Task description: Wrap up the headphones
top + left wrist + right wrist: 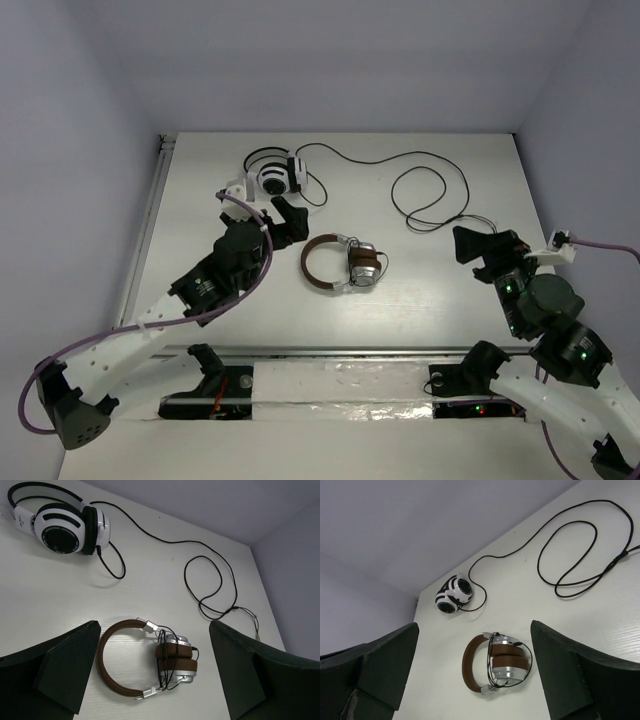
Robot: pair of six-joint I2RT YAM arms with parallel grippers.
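- Your left jaws [283, 222] stand wide apart and hold nothing. In the left wrist view, the two dark fingers [67, 667] frame the lower corners, with the brown headphones in view between them.
- Your right jaws [487, 245] are also spread wide and empty, at the right of the top view.
- The headphones [352, 265] lie flat near the centre of the top view, between your two jaws and touching neither.
- Their brown headband [107, 667] curves open toward the left of the frame. The brown-and-silver ear cups [176, 661] sit together at its right end.
- A thin dark cord [161, 662] runs in several strands across the ear cups. You cannot tell from these views how tightly it sits.
- In the left wrist view, the headphones sit low in the frame, in the gap between the fingers.
- White-and-black headphones [275, 175] rest in the upper left of the top view, well apart from the brown pair.
- Their black cable [592, 501] trails right across the surface and makes loose loops in the upper right.
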